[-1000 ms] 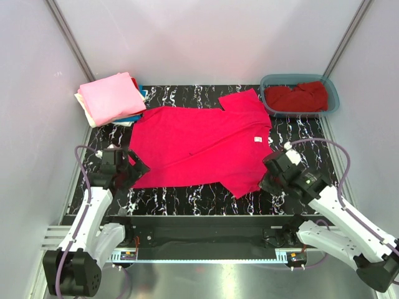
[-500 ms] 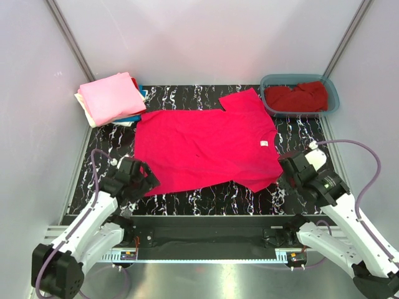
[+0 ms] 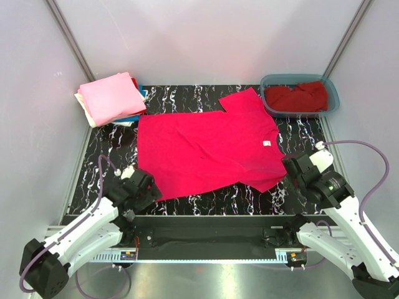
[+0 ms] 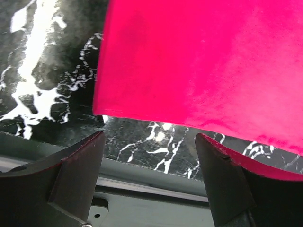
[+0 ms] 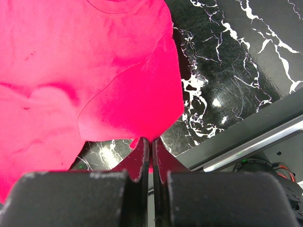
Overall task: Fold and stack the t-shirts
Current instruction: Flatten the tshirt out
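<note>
A bright pinkish-red t-shirt (image 3: 206, 149) lies spread flat on the black marbled table (image 3: 206, 199). My right gripper (image 3: 288, 170) is at its near right sleeve. In the right wrist view the jaws (image 5: 152, 142) are shut on the sleeve's edge of the shirt (image 5: 94, 71). My left gripper (image 3: 148, 189) is at the shirt's near left corner. In the left wrist view it (image 4: 149, 161) is open and empty, with the shirt's hem (image 4: 199, 61) just beyond the fingertips (image 4: 75, 175). Folded shirts (image 3: 112, 98) are stacked at the back left, light pink on top.
A teal tub (image 3: 330, 87) at the back right holds a darker red shirt (image 3: 296, 96). White walls close in the left, right and back. The table's front edge and a metal rail (image 4: 156, 189) lie right under the left gripper.
The left gripper has drawn back toward the near edge, the right one has moved to the right. The shirt slid with them and its near sleeve is pulled out flatter.
</note>
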